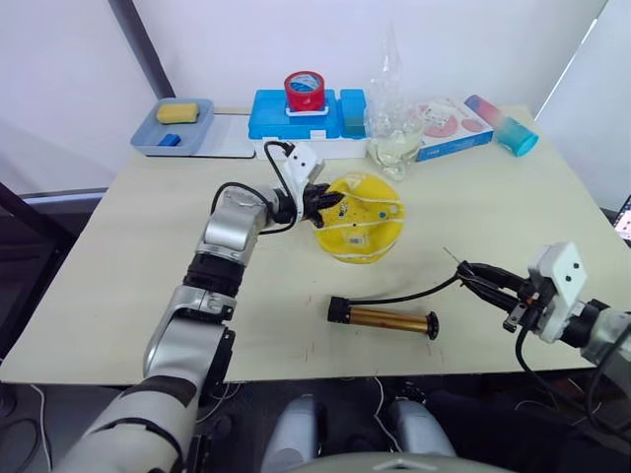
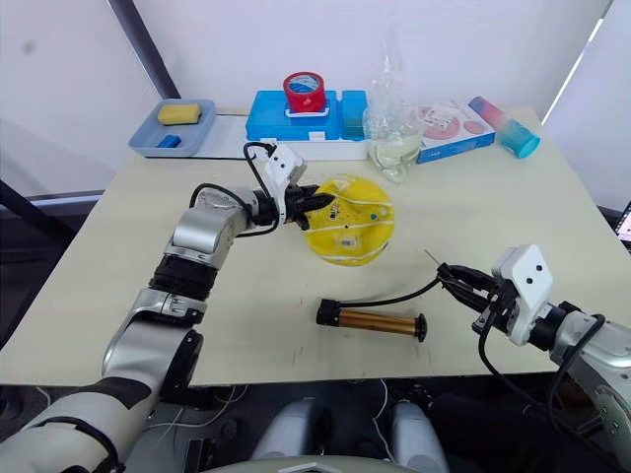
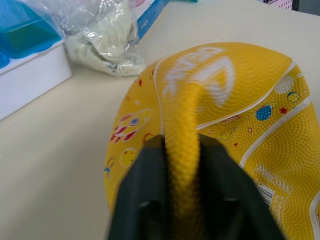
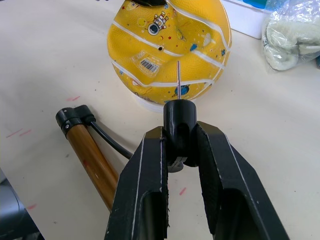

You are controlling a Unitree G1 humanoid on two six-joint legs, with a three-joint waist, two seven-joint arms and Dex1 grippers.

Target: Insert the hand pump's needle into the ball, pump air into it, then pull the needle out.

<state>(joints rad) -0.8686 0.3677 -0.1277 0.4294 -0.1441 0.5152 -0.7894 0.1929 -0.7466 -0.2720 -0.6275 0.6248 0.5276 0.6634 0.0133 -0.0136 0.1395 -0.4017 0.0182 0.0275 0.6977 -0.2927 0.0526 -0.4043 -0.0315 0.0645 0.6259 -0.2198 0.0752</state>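
Observation:
The yellow ball (image 1: 363,229) sags flattened at mid-table. My left gripper (image 1: 317,201) is shut on a fold of its skin at its left edge; the pinched ridge (image 3: 182,150) runs between the black fingers (image 3: 145,200). The hand pump (image 1: 385,318), a bronze cylinder with black caps, lies on the table in front of the ball. Its black hose (image 1: 419,293) curves right to my right gripper (image 1: 471,274), which is shut on the needle's black fitting (image 4: 179,117). The needle (image 4: 178,79) points toward the ball, still short of it. A small dark valve hole (image 4: 160,49) shows on the ball.
Along the far edge stand a grey tray (image 1: 175,128) with a yellow sponge, a blue box (image 1: 306,116) with a red tape roll on top, a crumpled plastic bag (image 1: 392,138), a flat white box (image 1: 452,126) and a blue-pink tumbler (image 1: 503,124) on its side.

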